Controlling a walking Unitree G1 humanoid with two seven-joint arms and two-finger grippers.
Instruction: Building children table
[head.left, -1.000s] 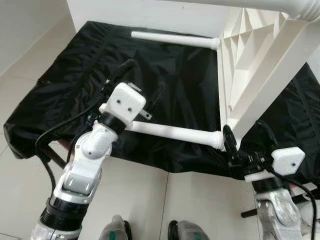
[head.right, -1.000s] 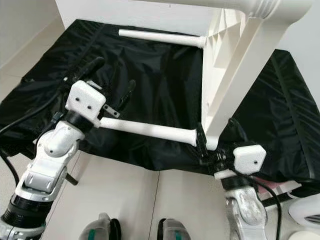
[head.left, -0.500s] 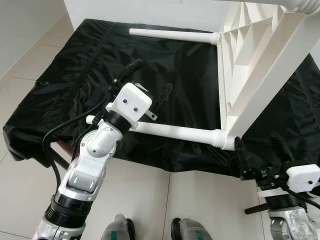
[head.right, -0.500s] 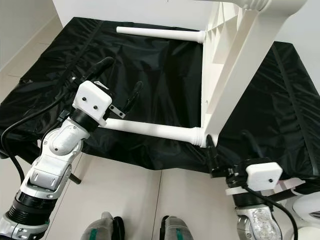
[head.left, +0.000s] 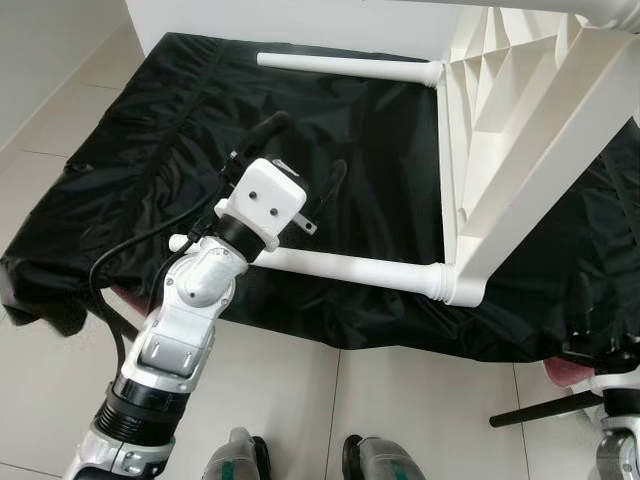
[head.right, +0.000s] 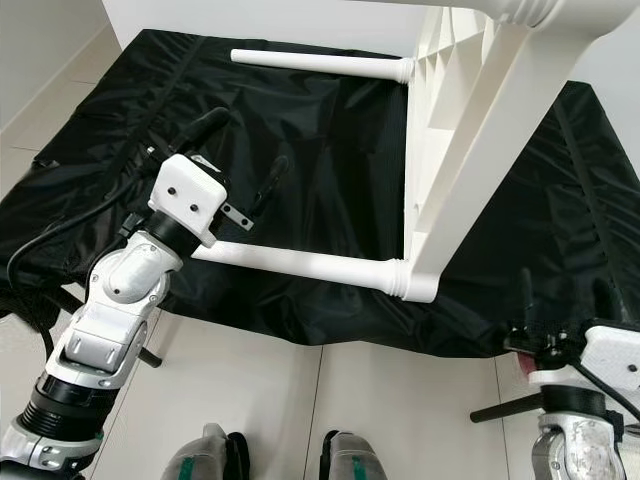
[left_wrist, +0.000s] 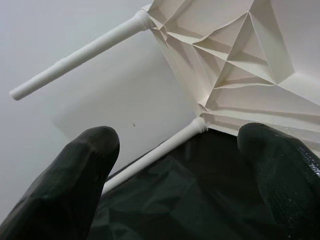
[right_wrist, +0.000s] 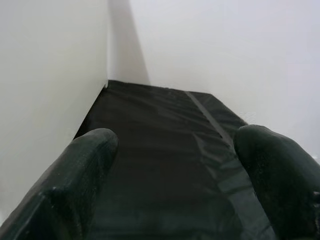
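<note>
Table: the white table lay on its side on the black cloth, its ribbed underside facing my left arm, none of my fingers on it.
Near leg: the near leg ran from its socket at the table's corner to the left, passing under my left wrist.
Far leg: the far leg stuck out the same way at the back of the cloth.
Left claw: my left claw hung spread wide above the cloth, over the near leg, pinching nothing.
Right claw: my right claw sat low beside the cloth's front edge, fingers apart, empty.
Risk, tipping: with nothing steadying it, I judged the table could roll over if I nudged the near leg.
Risk, leg: a sideways knock from my left wrist might loosen that leg in its socket.
Risk, cloth: a fingertip could snag the loose cloth and drag everything.
</note>
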